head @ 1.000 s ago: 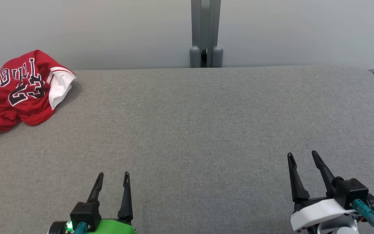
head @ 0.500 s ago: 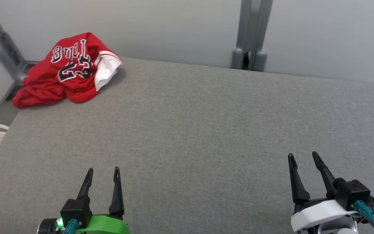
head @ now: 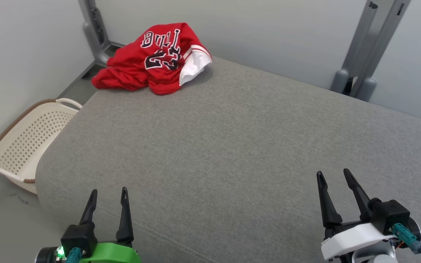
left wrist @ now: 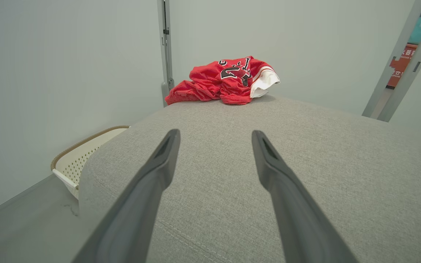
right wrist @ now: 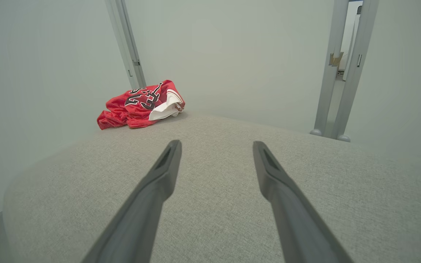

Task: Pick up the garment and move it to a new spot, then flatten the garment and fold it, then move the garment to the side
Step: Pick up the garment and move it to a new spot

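Overhead, from the head view: the left gripper (head: 109,190) stands at seven o'clock and the right gripper (head: 333,171) at five o'clock, both poised over the near part of a grey padded surface (head: 232,146), fingers pointing toward twelve. Each pair of jaws is parted by a moderate, roughly equal gap, with nothing between them and nothing in contact with the tips. The left wrist view confirms this: its two dark fingers (left wrist: 159,171) frame bare grey fabric, as do the right gripper's fingers (right wrist: 276,182) in the right wrist view. The garment (head: 152,60), a red jersey with black-and-white lettering, the number 23 and a white lining exposed at one side, lies crumpled at eleven o'clock on the far corner of the surface, well apart from both grippers; its outer edge appears to overhang the corner, though the angle leaves this uncertain. A cream perforated basket (head: 31,138) sits on the floor at nine o'clock, beside the surface. Grey upright posts (head: 367,54) stand against the wall at one o'clock.
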You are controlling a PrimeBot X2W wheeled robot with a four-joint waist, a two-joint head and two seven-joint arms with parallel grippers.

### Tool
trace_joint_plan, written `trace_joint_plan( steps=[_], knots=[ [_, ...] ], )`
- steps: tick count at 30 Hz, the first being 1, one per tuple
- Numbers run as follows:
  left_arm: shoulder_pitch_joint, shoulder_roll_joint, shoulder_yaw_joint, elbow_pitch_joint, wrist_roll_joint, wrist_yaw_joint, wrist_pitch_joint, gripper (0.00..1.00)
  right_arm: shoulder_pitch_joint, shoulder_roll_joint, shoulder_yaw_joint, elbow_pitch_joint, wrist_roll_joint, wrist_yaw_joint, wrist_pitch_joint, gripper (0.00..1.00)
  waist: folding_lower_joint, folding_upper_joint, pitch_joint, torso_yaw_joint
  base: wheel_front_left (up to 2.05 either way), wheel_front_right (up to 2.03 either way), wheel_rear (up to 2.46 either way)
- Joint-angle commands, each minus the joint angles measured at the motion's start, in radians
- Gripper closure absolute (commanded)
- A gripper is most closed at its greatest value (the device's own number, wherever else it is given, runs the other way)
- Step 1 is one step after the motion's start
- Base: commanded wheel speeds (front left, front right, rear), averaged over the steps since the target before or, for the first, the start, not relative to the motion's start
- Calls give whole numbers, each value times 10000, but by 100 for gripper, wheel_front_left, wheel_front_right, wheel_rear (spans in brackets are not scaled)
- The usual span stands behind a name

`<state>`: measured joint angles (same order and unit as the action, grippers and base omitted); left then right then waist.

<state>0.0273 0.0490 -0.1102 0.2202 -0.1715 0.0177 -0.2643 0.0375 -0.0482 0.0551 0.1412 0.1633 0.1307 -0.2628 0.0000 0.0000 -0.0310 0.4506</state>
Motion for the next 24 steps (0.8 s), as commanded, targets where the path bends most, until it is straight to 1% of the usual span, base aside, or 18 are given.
trace_joint_plan(
  steps=[1, 12, 15, 18, 20, 22, 24],
  knots=[
    [61, 36, 39, -36, 38, -4, -4, 0, -59, -39, 27, 25, -10, 1, -32, 0, 0, 0, -3, 392, 0, 0, 0],
    [158, 28, 40, -173, -159, 116, -4, 0, -48, -40, 105, -86, -152, 1, -32, 0, 0, 0, 291, 394, 0, 0, 0],
    [102, 29, 82, -290, -321, 165, -4, 0, -67, -39, 78, -162, -219, 1, -32, 0, 0, 0, 527, 307, 0, 0, 0],
    [-314, 29, 300, -513, -476, 123, -4, 0, -281, -42, 88, -315, -384, 1, -31, 0, 0, 0, 960, 109, 0, 0, 0],
    [-730, 145, 584, -792, -445, 24, -5, 0, -475, -45, 66, -456, -530, 1, -31, 0, 0, 0, 1339, -94, 0, 0, 0],
    [-1339, 378, 1005, -1232, -471, -144, -4, 0, -760, -45, 48, -611, -723, 1, -31, 0, 0, 0, 1778, -352, 0, 0, 0],
    [-2013, 772, 1360, -1530, -378, -318, 1, 0, -1077, -43, 13, -687, -943, 1, -31, 0, 0, 0, 2212, -642, 0, 0, 0]
  ],
)
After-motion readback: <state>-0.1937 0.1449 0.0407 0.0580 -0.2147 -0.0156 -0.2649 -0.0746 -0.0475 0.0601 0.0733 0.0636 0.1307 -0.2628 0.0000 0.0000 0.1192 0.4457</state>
